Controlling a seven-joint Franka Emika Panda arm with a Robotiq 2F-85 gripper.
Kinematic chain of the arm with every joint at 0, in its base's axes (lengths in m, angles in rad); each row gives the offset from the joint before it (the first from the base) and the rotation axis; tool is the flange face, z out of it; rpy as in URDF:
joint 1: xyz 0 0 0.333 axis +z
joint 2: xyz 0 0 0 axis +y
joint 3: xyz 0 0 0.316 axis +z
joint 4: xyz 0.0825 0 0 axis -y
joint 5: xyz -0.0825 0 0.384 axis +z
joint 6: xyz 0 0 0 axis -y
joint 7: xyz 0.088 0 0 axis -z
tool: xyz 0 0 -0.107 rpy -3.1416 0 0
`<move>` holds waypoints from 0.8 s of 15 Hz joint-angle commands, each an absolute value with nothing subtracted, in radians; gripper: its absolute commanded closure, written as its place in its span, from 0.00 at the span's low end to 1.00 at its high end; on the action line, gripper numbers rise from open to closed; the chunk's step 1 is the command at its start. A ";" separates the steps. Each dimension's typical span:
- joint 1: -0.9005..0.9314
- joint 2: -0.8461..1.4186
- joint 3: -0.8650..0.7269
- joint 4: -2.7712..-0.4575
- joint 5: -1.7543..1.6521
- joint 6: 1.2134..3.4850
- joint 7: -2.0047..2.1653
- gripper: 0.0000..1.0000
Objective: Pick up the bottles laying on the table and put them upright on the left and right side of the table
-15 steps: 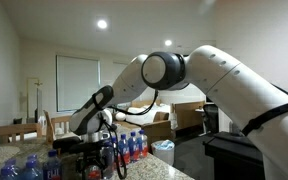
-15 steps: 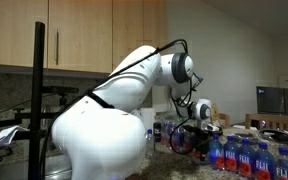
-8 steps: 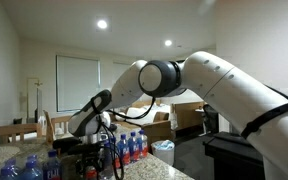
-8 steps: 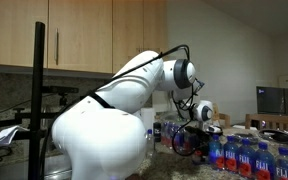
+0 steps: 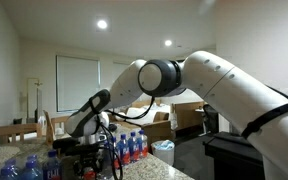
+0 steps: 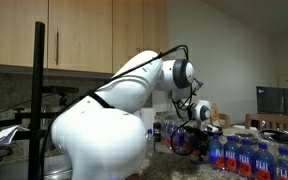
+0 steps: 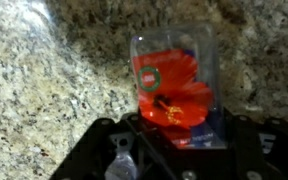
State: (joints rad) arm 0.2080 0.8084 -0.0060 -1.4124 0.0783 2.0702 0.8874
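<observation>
Gripper (image 7: 176, 140): its dark body filled the bottom edge of the wrist view and pointed down at the counter top. In both exterior views the gripper (image 5: 102, 157) (image 6: 189, 140) hung low over the table among the bottles.
Jaws: they stood to either side of one bottle, neither wide apart nor together. The fingertips were hidden in the dark lower edge, so I could not tell whether they pressed on the plastic.
Red-labelled bottle (image 7: 174, 88): clear plastic with a red flower-print band and a small round emblem near its left edge. It sat in the mouth of the gripper, against the speckled surface, with its length running away from the camera. I could not tell which end was the cap.
Table (image 7: 44, 95): a light, speckled stone-look top that filled the wrist view around the bottle. In an exterior view only a strip of it showed beyond the gripper.
Blue-capped bottles (image 5: 29, 168): they stood upright at the lower left corner of an exterior view, nearest that camera.
Red-banded bottles (image 5: 132, 147): an upright cluster just beside the gripper, on its far side.
Blue-labelled bottles (image 6: 244, 157): an upright row at the lower right, close to the gripper.
Arm (image 5: 219, 80) (image 6: 99, 130): white and bulky, it bent down toward the table.
Black stand (image 5: 246, 155): beside the arm's base.
Cabinets (image 6: 84, 35): wooden doors on the wall behind the arm.
Ceiling lights (image 5: 102, 24): they were lit, far back in the room.
</observation>
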 commanded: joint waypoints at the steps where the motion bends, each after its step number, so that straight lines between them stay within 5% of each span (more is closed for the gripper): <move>1: 0.214 0.802 0.003 -1.485 0.092 2.087 0.875 0.48; 2: 0.217 0.803 0.005 -1.489 0.093 2.087 0.876 0.35; 6: 0.223 0.805 0.014 -1.516 0.099 2.095 0.880 0.20; 12: 0.235 0.793 0.023 -1.565 0.108 2.129 0.884 0.38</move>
